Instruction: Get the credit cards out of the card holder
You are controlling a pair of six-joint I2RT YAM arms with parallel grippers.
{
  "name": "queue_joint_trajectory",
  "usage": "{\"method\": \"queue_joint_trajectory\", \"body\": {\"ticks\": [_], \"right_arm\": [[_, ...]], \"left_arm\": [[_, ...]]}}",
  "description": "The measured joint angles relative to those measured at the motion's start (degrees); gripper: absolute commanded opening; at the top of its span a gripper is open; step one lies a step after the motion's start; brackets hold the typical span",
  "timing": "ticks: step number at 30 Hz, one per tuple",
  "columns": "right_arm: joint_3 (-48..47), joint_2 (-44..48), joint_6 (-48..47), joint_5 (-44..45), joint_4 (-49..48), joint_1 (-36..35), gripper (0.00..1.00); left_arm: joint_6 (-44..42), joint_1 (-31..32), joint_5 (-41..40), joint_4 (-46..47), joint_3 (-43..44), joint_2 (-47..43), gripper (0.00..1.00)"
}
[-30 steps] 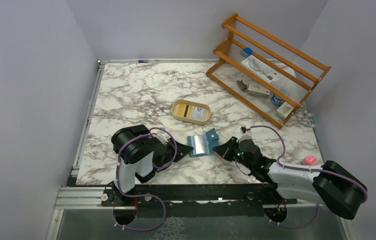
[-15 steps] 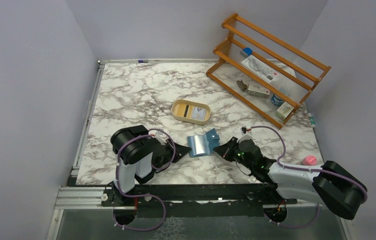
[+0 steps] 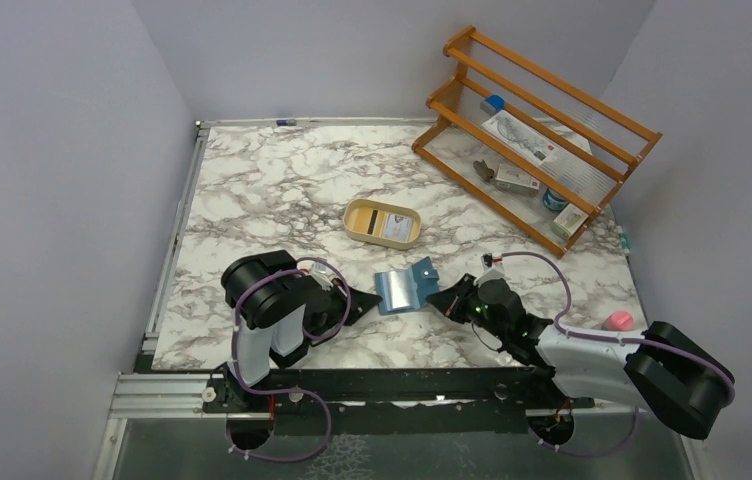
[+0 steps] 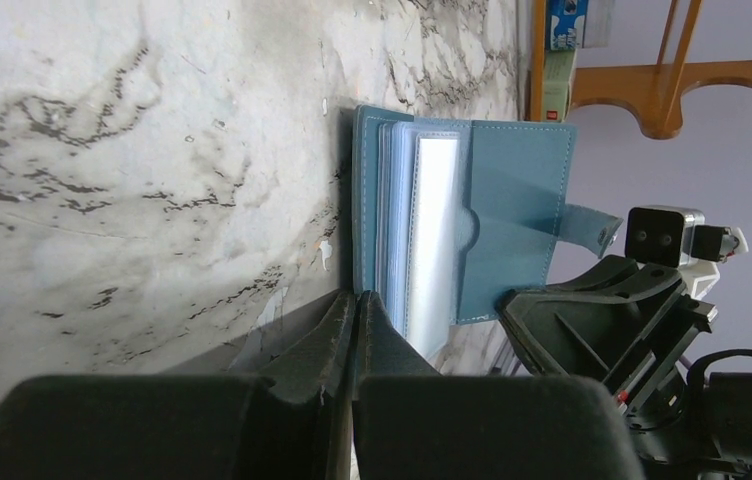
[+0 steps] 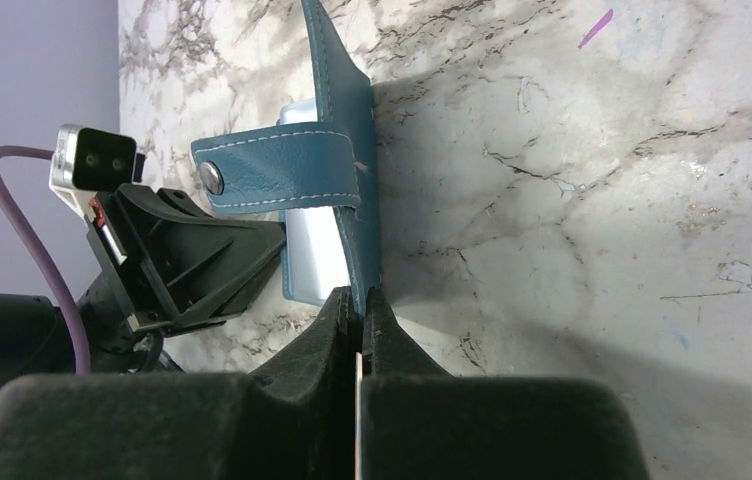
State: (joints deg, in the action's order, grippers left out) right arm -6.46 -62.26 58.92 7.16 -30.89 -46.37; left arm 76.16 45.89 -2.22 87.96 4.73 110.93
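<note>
L gripper (image 4: 354,300) closed up since 1 s ago, tips now together at card holder (image 3: 404,288) 9 o'clock edge, grip unclear. R gripper (image 5: 360,295) shut, pinching 3 o'clock cover.

1. Bare marble table (image 3: 272,190), far left: you may pass freely.
2. The tan dish (image 3: 381,222) blocks your path just beyond the card holder (image 3: 407,285).
3. The left gripper (image 3: 379,297) and right gripper (image 3: 433,297) close off both sides of the card holder.
4. The wooden rack (image 3: 537,140) fills your far-right corner.

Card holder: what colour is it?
The card holder is teal-blue; the left wrist view shows it best.
</note>
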Motion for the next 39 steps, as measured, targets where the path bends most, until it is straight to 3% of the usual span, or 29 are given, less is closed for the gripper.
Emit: {"method": "queue_joint_trajectory", "body": {"ticks": [6,8,16,20,24,32,39], "right_arm": [[-0.02,0.79,-1.11,0.0,0.87,0.0,0.02],[-0.33,1.53,-2.16,0.0,1.9,0.0,0.17],[-2.45,2.78,-5.46,-0.07,6.64,0.11,0.5],[-2.45,2.62,-6.03,-0.31,7.43,0.26,0.75],[-2.51,0.72,-6.8,-1.09,7.43,0.33,0.88],[-6.01,-0.81,-10.16,-2.16,10.32,0.33,0.96],[-11.19,5.46,-15.63,-1.03,18.8,0.35,1.0]], "left_arm": [[-2.12,0.0,0.09,-0.2,0.04,-2.1,0.0],[-3.08,0.0,0.33,-0.2,0.39,-3.76,0.0],[-7.56,0.0,0.72,-2.16,2.14,-12.94,0.0],[-11.32,0.66,0.35,-11.5,4.31,-22.91,0.0],[-15.74,1.6,-0.94,-23.17,7.69,-30.23,0.0],[-20.0,1.81,-2.21,-37.73,8.94,-32.3,0.0],[-22.14,1.86,-3.08,-44.48,10.47,-33.59,0.0]]}}
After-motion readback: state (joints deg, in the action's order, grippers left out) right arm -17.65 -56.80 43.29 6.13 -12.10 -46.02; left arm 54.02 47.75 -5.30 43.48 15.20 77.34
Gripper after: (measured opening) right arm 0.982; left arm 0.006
